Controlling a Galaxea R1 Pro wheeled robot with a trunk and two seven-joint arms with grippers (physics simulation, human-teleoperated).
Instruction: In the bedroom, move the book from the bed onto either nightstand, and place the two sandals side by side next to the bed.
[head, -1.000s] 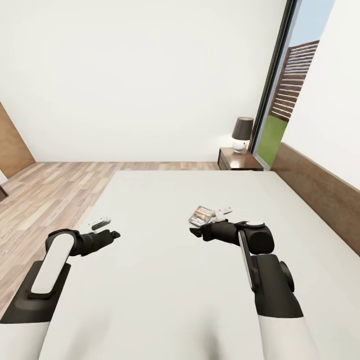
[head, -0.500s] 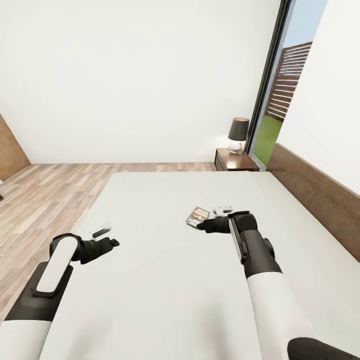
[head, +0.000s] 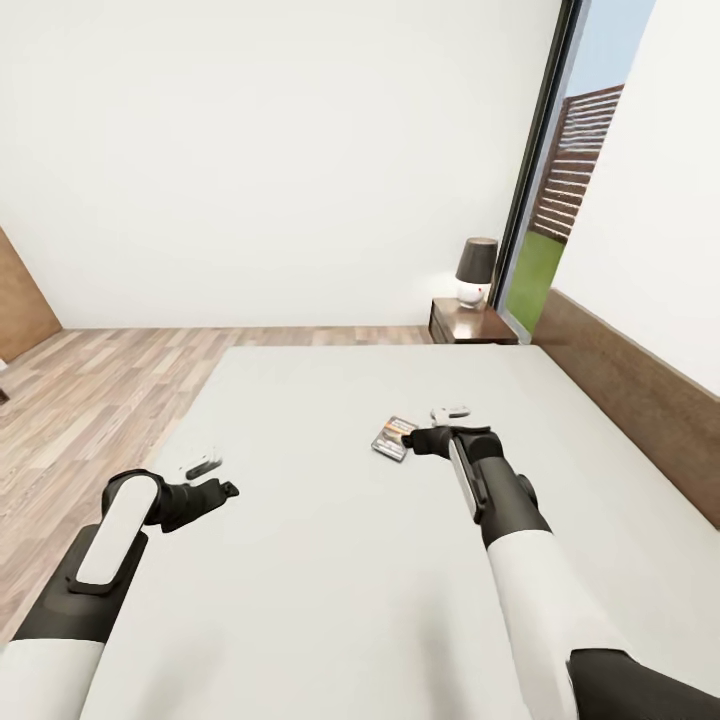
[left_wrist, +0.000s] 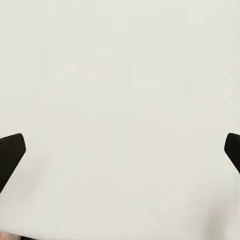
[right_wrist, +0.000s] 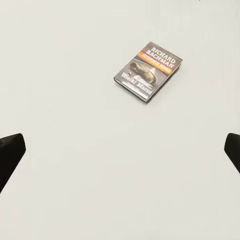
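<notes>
The book (head: 392, 436) lies flat on the pale mattress of the bed (head: 330, 560), its dark cover with white title and orange band facing up. In the right wrist view the book (right_wrist: 148, 71) sits ahead of the spread fingertips (right_wrist: 11, 151). My right gripper (head: 409, 441) hovers open just short of the book's near edge, holding nothing. My left gripper (head: 229, 489) is open above bare mattress near the bed's left side, its fingertips (left_wrist: 11, 150) wide apart. The nightstand (head: 468, 321) with its black-shaded lamp (head: 477, 268) stands beyond the bed's far corner. The sandals are on the mattress, one near each gripper.
The brown headboard (head: 630, 390) runs along the bed's right side. A tall dark-framed window (head: 545, 200) rises behind the nightstand. Wood-plank floor (head: 90, 400) lies to the left of the bed, with a white wall beyond.
My right arm has stretched forward, bringing its gripper up to the book. The left arm has barely moved. The camera shifted slightly at first.
</notes>
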